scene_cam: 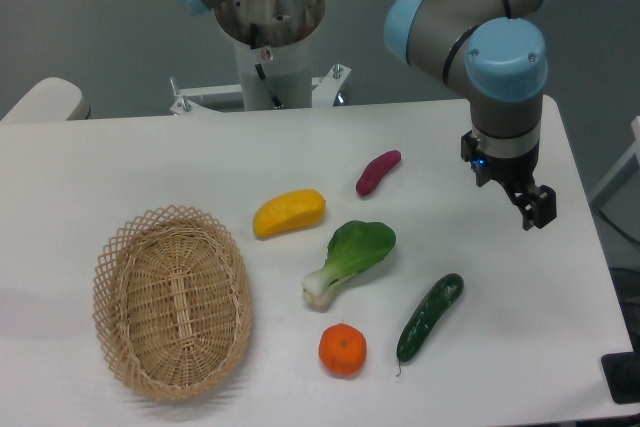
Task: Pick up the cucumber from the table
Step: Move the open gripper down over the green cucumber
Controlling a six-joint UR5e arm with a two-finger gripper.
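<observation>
- One cucumber, dark green.
- One orange.
- One bok choy.
- One yellow fruit, oblong.
- One purple sweet potato.
- One wicker basket.
- One white table.
- One arm, with one gripper.

A glossy, smooth skin is shown by the slim dark green cucumber, a matt smooth finish by the flat white table, rough open wickerwork by the oval tan woven basket, and dimpled peel by the round orange.
</observation>
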